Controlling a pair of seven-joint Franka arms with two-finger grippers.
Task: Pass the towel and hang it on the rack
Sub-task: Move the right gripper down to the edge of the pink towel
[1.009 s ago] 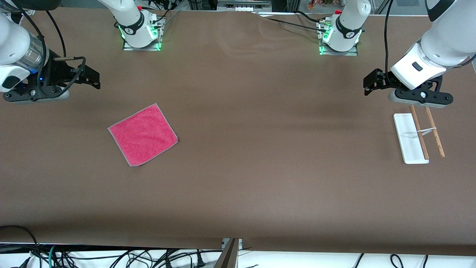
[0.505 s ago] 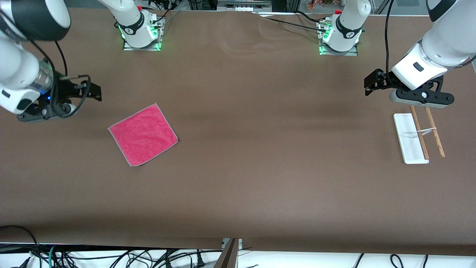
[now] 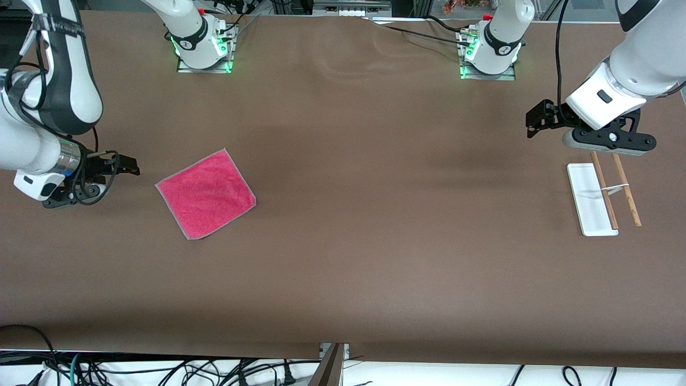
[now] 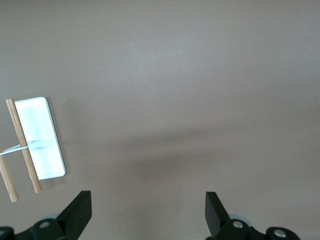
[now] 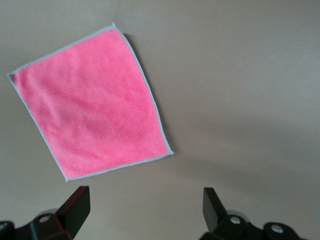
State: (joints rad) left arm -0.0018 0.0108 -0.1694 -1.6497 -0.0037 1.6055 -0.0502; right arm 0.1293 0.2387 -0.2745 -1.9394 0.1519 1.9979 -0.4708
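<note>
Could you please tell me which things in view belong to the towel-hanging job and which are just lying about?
Belonging to the job:
- towel, flat on the table toward the right arm's end
- rack, toward the left arm's end
- right gripper, jaws open, beside the towel
- left gripper, jaws open, waiting near the rack

Lying about:
- cables below the table edge

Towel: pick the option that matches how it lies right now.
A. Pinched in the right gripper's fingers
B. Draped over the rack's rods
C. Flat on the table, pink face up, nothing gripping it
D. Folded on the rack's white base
C: the towel lies spread flat on the table with its pink face up, apart from the open right gripper and away from the rack.
</note>
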